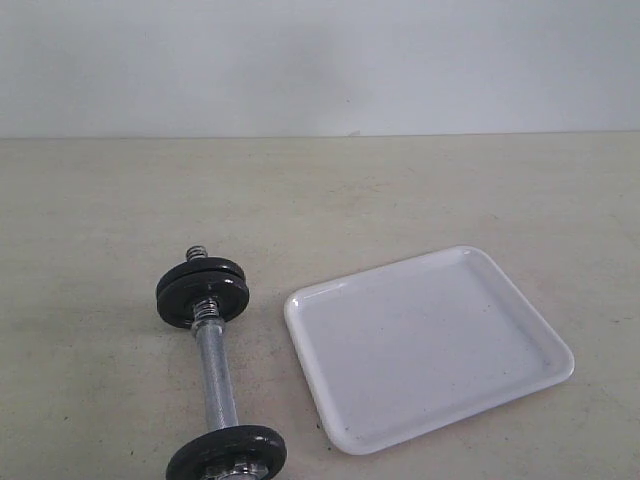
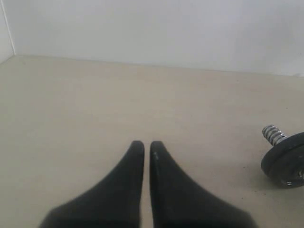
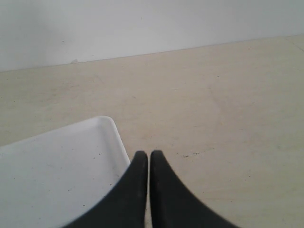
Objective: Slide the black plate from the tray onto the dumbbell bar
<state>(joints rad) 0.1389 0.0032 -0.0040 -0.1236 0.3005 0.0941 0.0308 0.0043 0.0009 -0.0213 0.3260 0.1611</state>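
Worktop (image 1: pixel 120 200): pale and matte, carrying everything in the exterior view.

Tray (image 1: pixel 430 345): white, lying flat on the right with its corners turned at an angle to the view. It is holding nothing. The right wrist view is showing one bare corner of it (image 3: pixel 57 166) just beside the right hand.

Dumbbell bar (image 1: pixel 216 375): lying on the worktop left of the tray and apart from it, resting on its discs so the chrome shaft is sitting clear of the surface. The near disc (image 1: pixel 226 455) is being cut off by the frame edge.

Far end: two black layers are sitting face to face behind the threaded tip (image 1: pixel 198 254). The outer layer is probably the black plate (image 1: pixel 225 270), which would put it on the bar, though the seam is too soft to be sure. The left wrist view is catching this end (image 2: pixel 285 164) at its edge.

Left hand (image 2: pixel 147 146): fingers pressed nearly together, gripping nothing, hovering over bare worktop away from the bar.

Right hand (image 3: pixel 146 156): likewise closed and empty.

Judgement: the transfer is looking finished, with both hands standing off, likely to avoid nudging the bar.
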